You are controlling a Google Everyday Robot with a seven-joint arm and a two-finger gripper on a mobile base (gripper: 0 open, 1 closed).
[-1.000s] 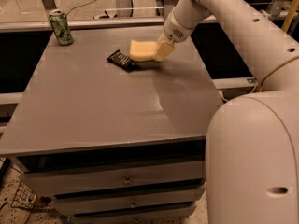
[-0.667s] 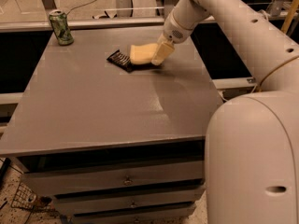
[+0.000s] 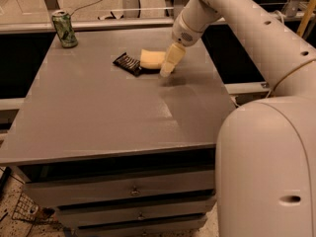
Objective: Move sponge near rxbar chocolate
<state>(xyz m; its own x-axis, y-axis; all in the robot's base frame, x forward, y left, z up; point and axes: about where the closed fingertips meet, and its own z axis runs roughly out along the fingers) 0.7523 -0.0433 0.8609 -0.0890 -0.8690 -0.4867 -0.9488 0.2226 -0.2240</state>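
The pale yellow sponge (image 3: 151, 59) lies on the grey table (image 3: 113, 117) toward the back, and its left edge meets the right end of the rxbar chocolate (image 3: 128, 64), a small flat black bar with light stripes. My gripper (image 3: 167, 69) points down at the table just right of the sponge, close against the sponge's right edge. I cannot tell whether it touches the sponge.
A green drink can (image 3: 64, 28) stands upright at the table's back left corner. My white arm and base (image 3: 266, 167) fill the right side. Drawers (image 3: 133, 191) are below the table's front edge. A rail and dark gaps run behind and beside the table.
The sponge has come down slightly and now rests on the table beside the bar. My gripper has opened wider and stands at the sponge's right edge.
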